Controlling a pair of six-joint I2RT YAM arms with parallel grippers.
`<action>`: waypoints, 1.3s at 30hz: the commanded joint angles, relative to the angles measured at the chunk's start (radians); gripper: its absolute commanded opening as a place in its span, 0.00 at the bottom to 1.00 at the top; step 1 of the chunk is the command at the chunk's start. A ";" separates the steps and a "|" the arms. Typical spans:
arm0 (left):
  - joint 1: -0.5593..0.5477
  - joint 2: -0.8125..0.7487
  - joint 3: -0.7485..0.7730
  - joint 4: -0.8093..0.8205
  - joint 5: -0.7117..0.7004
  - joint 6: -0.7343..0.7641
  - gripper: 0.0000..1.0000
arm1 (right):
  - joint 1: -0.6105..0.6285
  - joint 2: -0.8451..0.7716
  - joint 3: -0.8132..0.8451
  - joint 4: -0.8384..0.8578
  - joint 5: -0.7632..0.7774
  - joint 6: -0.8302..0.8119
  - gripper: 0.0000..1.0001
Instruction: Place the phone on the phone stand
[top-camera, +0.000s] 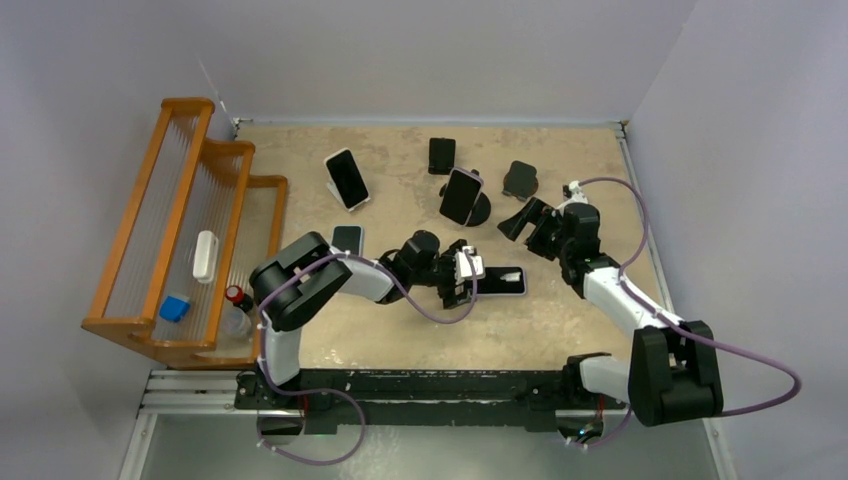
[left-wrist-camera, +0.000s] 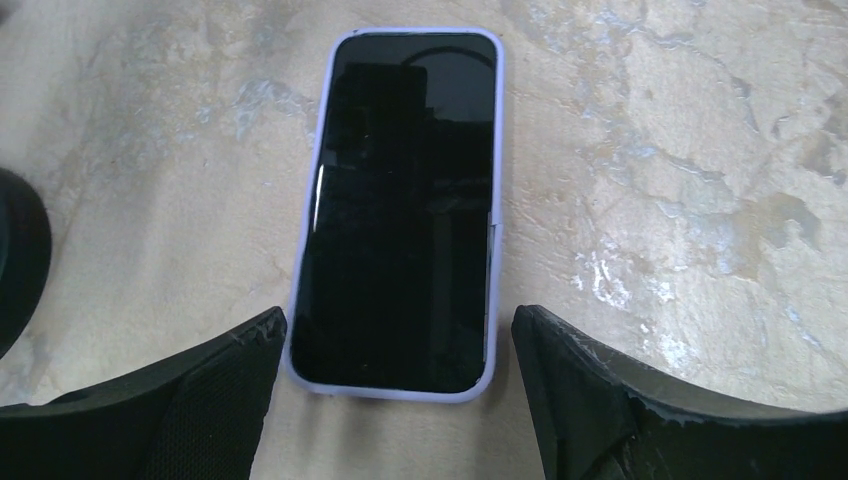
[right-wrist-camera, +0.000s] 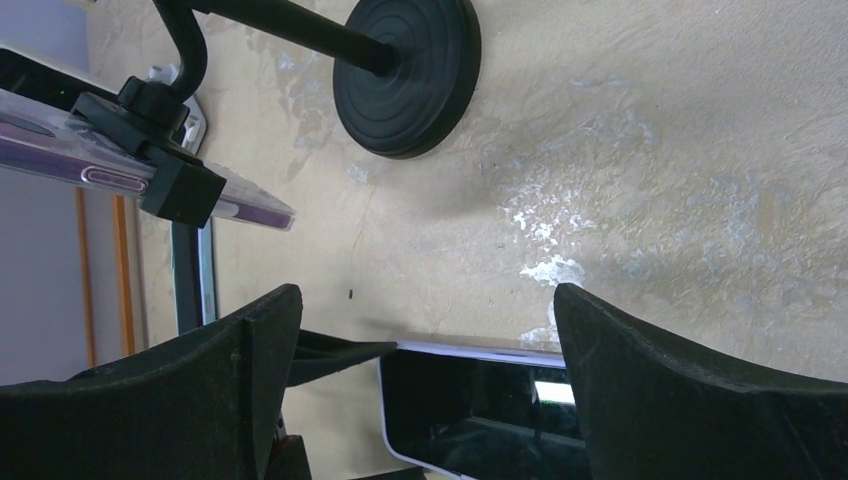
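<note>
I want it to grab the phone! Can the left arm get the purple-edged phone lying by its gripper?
Probably yes. The left gripper is open with a finger on each side of the phone at its near end, and nothing is in between. It lies flat, so pinching may be tricky.

1. The right claw (right-wrist-camera: 425, 298) has its two black fingers (right-wrist-camera: 650, 380) spread wide, one at each lower corner, with nothing gripped between them
2. In the gap below, a phone (right-wrist-camera: 470, 405) in a pale case lies flat on the mottled beige table (right-wrist-camera: 650, 170), dark screen up, cut off by the lower edge
3. A black phone stand (right-wrist-camera: 405, 75) sits on its round base at the top; its stem runs left to a clamp (right-wrist-camera: 165, 170) gripping a purple-cased phone (right-wrist-camera: 50, 140) seen edge-on
</note>
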 joint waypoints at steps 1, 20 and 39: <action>0.008 -0.047 -0.035 0.101 -0.055 -0.005 0.83 | -0.004 0.006 -0.008 0.038 -0.029 -0.024 0.97; 0.041 0.055 0.017 0.015 0.188 -0.073 0.84 | -0.004 0.041 -0.008 0.047 -0.059 -0.037 0.97; 0.062 0.087 0.091 -0.152 0.230 -0.067 0.15 | -0.004 0.050 0.015 0.022 -0.101 -0.073 0.96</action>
